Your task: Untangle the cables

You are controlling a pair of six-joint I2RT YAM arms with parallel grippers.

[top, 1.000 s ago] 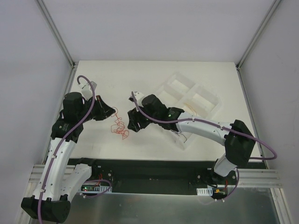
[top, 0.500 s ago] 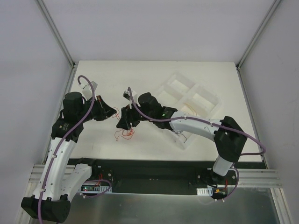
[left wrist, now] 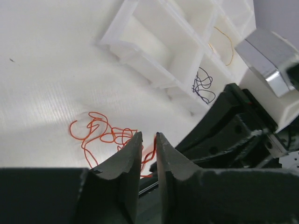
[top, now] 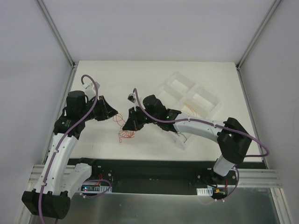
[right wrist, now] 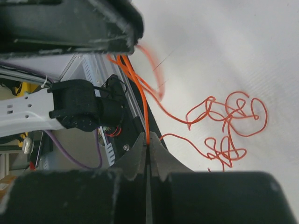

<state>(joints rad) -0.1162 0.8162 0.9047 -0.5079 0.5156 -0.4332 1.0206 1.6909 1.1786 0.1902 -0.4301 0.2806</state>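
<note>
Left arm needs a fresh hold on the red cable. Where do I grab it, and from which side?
Probably the outer loop of the red cable, at the bunch's left edge in the left wrist view. It lies clear of the crossed strands, so the fingers would catch one wire. It rests flat on the table, so come straight down, straddling it.
</note>
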